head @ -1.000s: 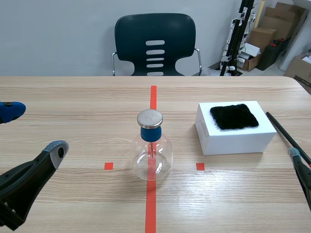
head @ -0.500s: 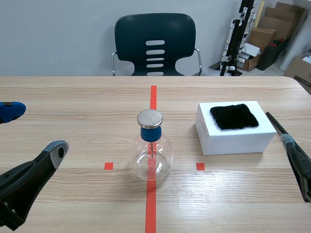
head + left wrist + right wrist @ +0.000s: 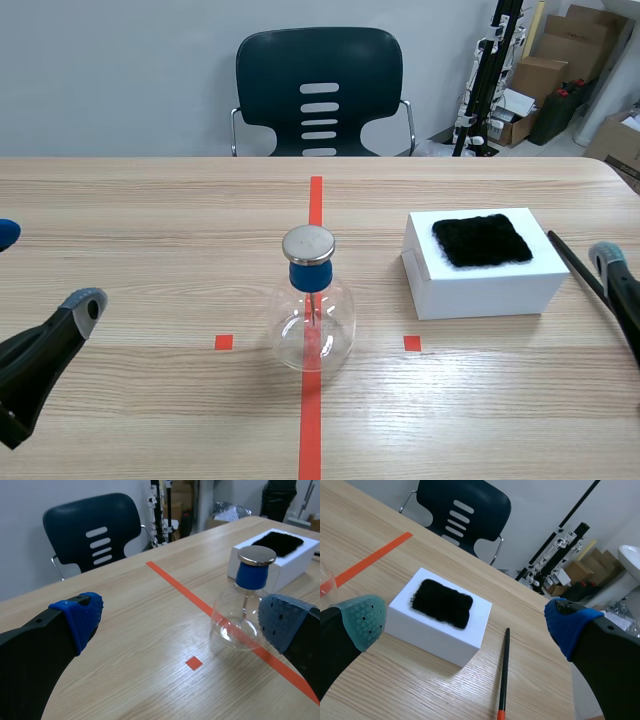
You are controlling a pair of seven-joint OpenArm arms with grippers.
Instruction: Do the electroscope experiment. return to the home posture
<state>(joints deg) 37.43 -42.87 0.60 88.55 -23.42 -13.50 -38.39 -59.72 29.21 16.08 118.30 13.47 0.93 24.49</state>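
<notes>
Flanking the lower corners of the scene view, both arms are raised at the near edge of the table. The left hand is at the lower left, its fingers spread wide with nothing between them. The right hand shows at the right edge and is just as wide and empty (its wrist view has one grey-green pad and one blue pad far apart).

At the centre of the frame the electroscope, a round glass flask, stands upright on the red tape line between two small red squares. It carries a blue stopper and a flat metal cap.

Right of centre sits a white box with a black fur patch on top. A black rod lies on the table just beside the box, apart from it.

Beyond the far edge, at the upper middle, stands a dark chair, with cardboard boxes at the upper right.
</notes>
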